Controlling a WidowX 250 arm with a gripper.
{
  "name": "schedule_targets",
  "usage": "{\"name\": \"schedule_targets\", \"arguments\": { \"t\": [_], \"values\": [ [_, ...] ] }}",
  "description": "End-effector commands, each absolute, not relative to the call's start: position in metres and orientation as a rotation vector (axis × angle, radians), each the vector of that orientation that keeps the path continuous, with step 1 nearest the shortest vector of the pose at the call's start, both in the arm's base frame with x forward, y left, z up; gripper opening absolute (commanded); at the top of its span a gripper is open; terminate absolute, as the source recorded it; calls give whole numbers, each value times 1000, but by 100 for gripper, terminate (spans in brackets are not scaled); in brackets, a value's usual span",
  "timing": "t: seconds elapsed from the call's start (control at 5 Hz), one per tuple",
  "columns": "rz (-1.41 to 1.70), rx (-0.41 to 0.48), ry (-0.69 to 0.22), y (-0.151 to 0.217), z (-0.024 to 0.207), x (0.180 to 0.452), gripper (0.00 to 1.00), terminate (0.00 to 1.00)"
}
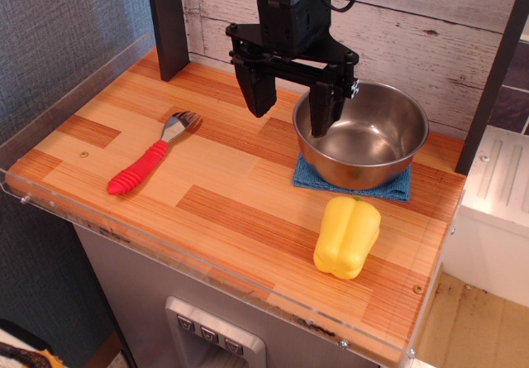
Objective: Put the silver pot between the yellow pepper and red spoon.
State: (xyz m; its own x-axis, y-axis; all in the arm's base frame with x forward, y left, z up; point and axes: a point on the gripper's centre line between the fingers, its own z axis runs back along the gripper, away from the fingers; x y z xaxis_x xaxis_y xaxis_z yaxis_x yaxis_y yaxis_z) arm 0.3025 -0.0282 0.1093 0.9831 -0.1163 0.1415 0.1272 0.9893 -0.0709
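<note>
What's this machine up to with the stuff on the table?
A robot arm's hand hangs open at the silver pot, one finger over its near rim, holding nothing. The pot sits on a blue cloth at the back right. The yellow pepper lies in front of it and the red spoon off to the left; the gap between them awaits the pot.

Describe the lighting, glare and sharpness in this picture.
In the observation.image view, light is soft and even; the pot shows bright reflections on its inner wall, the pepper a mild sheen. The open claw looks dark with little detail. Focus is sharp across the table, including the spoon; shadows are faint.
</note>
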Motion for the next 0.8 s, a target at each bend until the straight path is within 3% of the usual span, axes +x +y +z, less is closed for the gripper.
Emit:
{"name": "schedule_targets", "arguments": {
  "t": [0.0,0.6],
  "values": [
    [-123,-80,-138,-28,109,302,100,0],
    [-81,-24,-148,1,93,360,100,0]
  ]
}}
